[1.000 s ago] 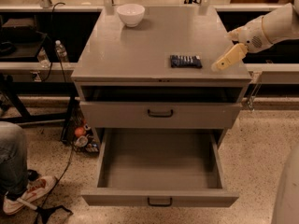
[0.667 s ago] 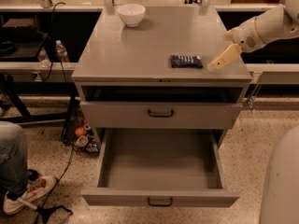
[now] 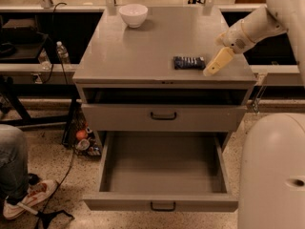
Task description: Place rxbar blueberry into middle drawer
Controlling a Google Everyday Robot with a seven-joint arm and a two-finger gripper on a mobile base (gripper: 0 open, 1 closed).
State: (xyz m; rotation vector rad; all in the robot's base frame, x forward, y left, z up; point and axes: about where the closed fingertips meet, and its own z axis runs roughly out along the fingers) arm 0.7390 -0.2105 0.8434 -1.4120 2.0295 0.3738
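The small flat snack bar in its dark navy-blue wrapper, the rxbar blueberry (image 3: pixel 189 62), lies flat on the grey metal cabinet top (image 3: pixel 138 51), towards its right front corner, in the same spot as a second ago. What has changed is the arm: the robot's pale yellowish gripper (image 3: pixel 212 67) has slid leftward and a little lower across the top, so that it now hangs just beside the bar's right end, where before it stood further off to the right. Whether it is open or closed cannot be told from this view, and it holds nothing. This reads as the closing approach before the grasp, so the pick is not yet done. Below, the wide grey metal middle drawer (image 3: pixel 162 168) stands pulled out and bare inside, ready to receive the bar, beneath the shut grey drawer front (image 3: pixel 163 123) above it. The round white bowl (image 3: pixel 133 14) sits well apart at the back of the top.
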